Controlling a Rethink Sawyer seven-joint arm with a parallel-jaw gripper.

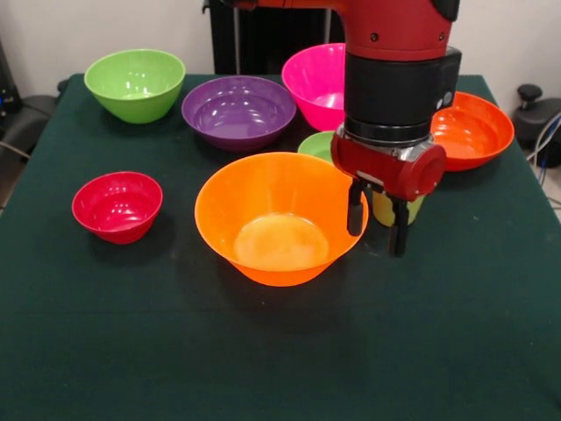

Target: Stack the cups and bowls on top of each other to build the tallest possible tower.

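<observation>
Am seeing tool (377, 217) hanging open, holding nothing, at right rim of orange bowl (279, 217). Yellow-green cup (386, 209) standing upright just behind fingers, partly hidden. Am judging short reach back.

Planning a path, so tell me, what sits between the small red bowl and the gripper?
In the front view, the big orange bowl sits between the small red bowl and the gripper.
</observation>
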